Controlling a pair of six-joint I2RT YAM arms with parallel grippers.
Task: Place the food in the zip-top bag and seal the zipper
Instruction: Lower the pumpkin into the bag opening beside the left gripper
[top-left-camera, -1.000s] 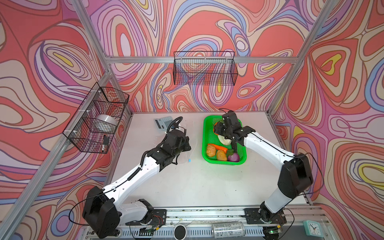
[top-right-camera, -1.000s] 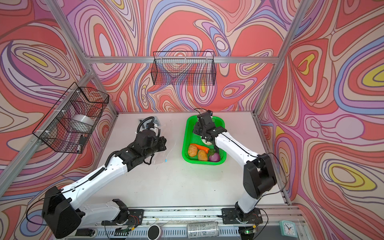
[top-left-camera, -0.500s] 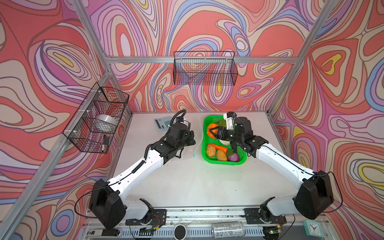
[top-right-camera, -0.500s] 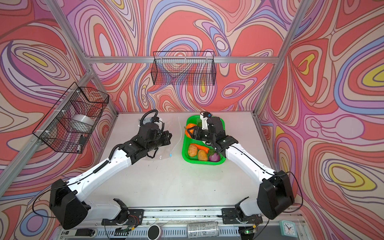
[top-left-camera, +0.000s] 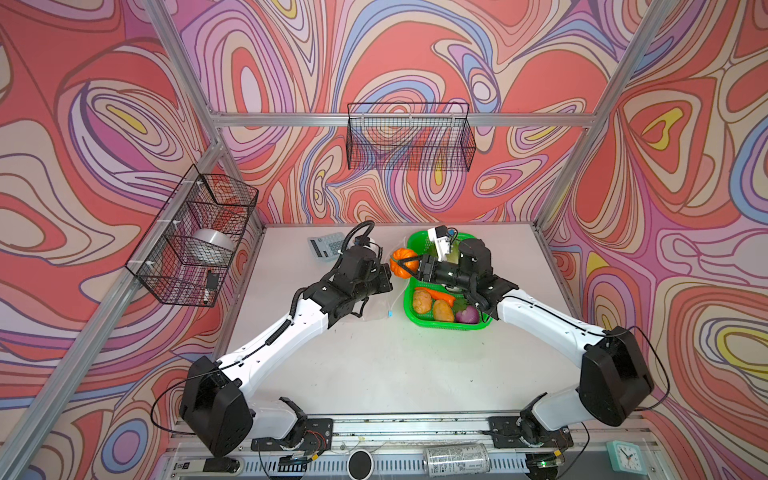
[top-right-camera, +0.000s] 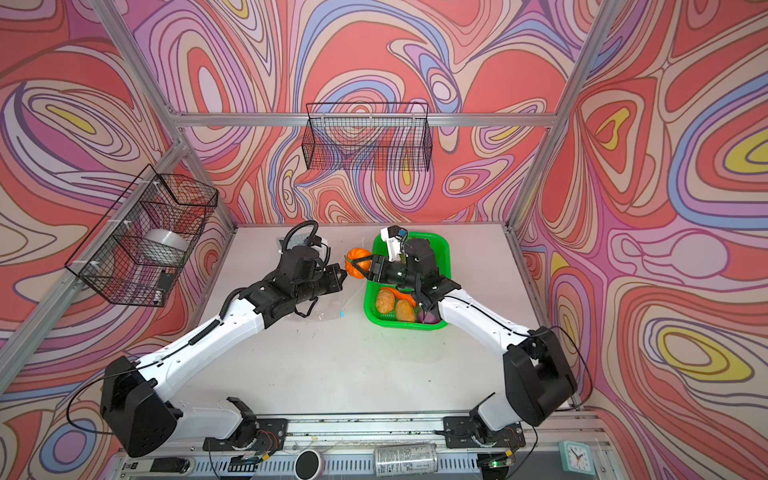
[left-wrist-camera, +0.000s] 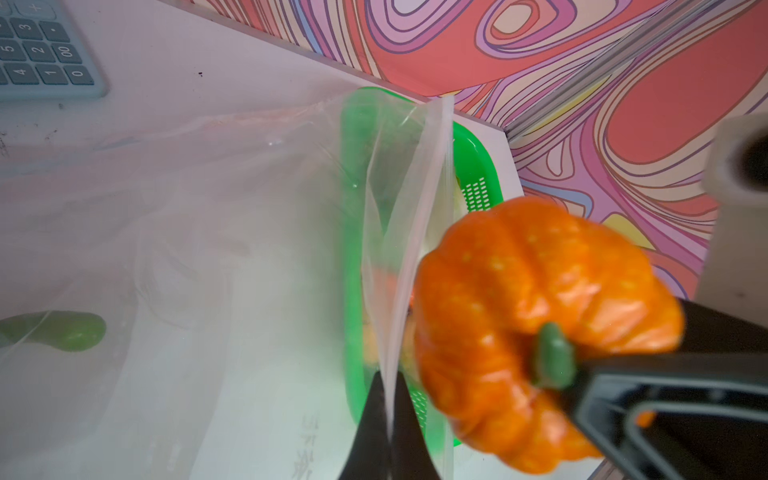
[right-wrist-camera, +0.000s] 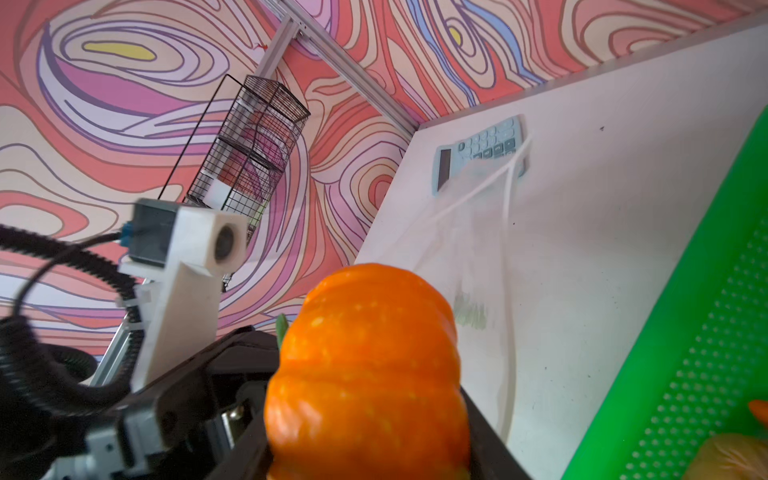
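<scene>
My right gripper (top-left-camera: 399, 262) is shut on the small orange pumpkin (top-left-camera: 402, 261) (right-wrist-camera: 365, 365), held in the air just left of the green basket (top-left-camera: 444, 323). My left gripper (top-left-camera: 386, 274) (left-wrist-camera: 388, 384) is shut on the edge of the clear zip-top bag (left-wrist-camera: 249, 249) and holds its mouth up, right beside the pumpkin (left-wrist-camera: 540, 324). The white zipper (right-wrist-camera: 507, 208) hangs apart, its light-blue slider (top-left-camera: 390, 314) low near the table. A green vegetable (left-wrist-camera: 62, 336) lies inside the bag. Two potatoes (top-left-camera: 422, 300), a carrot (top-left-camera: 440, 295) and a purple onion (top-left-camera: 467, 313) lie in the basket.
A grey calculator (top-left-camera: 326, 246) lies behind the bag near the back wall. Black wire baskets hang on the back wall (top-left-camera: 409, 137) and the left wall (top-left-camera: 195, 237). A can (top-left-camera: 455, 457) and a small clock (top-left-camera: 623, 455) sit beyond the front rail.
My right gripper has lifted the pumpkin out of the basket and carried it left to the bag's mouth. The left gripper has raised the bag's edge and shifted toward the basket.
</scene>
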